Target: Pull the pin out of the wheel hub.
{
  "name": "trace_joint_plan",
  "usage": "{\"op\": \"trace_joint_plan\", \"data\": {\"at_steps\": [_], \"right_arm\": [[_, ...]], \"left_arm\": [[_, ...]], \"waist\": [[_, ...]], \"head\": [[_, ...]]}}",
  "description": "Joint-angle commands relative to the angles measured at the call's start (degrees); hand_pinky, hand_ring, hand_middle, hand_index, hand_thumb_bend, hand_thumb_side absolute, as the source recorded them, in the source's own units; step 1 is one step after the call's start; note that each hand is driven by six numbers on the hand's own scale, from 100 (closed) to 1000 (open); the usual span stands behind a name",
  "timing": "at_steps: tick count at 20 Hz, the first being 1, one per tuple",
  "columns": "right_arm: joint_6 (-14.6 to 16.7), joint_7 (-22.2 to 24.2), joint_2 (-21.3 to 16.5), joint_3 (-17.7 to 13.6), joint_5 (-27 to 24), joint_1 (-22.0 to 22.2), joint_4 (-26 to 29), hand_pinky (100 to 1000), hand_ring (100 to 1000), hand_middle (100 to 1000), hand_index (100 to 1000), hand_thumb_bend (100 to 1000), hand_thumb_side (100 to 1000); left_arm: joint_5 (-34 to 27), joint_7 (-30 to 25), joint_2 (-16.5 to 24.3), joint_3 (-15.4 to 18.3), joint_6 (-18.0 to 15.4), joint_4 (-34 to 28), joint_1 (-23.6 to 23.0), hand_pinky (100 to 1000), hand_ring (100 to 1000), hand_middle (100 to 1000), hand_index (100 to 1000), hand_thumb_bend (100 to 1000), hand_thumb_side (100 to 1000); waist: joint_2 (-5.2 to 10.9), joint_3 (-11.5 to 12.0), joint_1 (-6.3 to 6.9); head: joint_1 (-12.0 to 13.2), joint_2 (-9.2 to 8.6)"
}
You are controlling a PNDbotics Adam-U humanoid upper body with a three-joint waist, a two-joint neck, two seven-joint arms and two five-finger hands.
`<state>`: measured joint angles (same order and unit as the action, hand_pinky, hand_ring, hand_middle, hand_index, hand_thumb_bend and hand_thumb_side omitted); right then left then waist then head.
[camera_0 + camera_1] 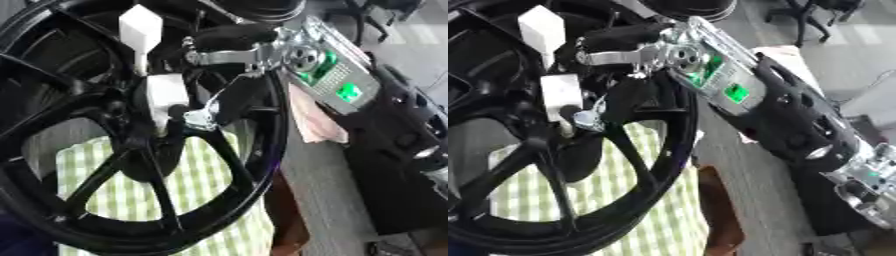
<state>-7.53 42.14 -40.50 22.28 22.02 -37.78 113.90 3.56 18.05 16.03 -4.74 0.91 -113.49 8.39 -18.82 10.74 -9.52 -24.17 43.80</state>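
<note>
- Checked cloth (219,200) on the surface, near edge, seen through the spokes.
- Black wheel (262,165) stands tilted over the cloth and fills the left side of the view.
- Hub (131,145) at the spoke centre; white pin (162,97) sits just above it, with a second white block (140,27) higher up.
- Right robot hand (206,117) reaches in from the right, fingers open at the pin; actual contact hard to tell.
- Pink cloth (311,122) by the rim, right side.
</note>
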Motion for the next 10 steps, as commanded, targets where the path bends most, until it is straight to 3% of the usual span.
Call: {"op": "trace_joint_plan", "data": {"at_steps": [1, 6, 10], "right_arm": [[-0.6, -0.1, -0.7, -0.2, -0.7, -0.5, 0.7, 870, 988, 527, 770, 100, 628], [-1.5, -1.2, -0.6, -0.3, -1.3, -0.4, 0.7, 854, 960, 455, 696, 100, 577], [-2.6, -3.0, -0.6, -0.4, -2.2, -0.3, 0.7, 837, 901, 359, 578, 100, 557]], "left_arm": [[0.2, -0.2, 0.2, -0.1, -0.1, -1.1, 0.6, 920, 750, 620, 793, 143, 758], [0.2, -0.3, 0.2, -0.1, -0.1, -1.1, 0.6, 921, 750, 620, 793, 141, 759], [0.2, -0.3, 0.1, 0.0, 0.0, -1.1, 0.5, 922, 750, 621, 793, 140, 759]], "waist": [[0.73, 0.1, 0.41], [0.82, 0.3, 0.37], [0.95, 0.4, 0.35]], "head": [[-0.2, 0.31], [-0.3, 0.31], [-0.3, 0.31]]}}
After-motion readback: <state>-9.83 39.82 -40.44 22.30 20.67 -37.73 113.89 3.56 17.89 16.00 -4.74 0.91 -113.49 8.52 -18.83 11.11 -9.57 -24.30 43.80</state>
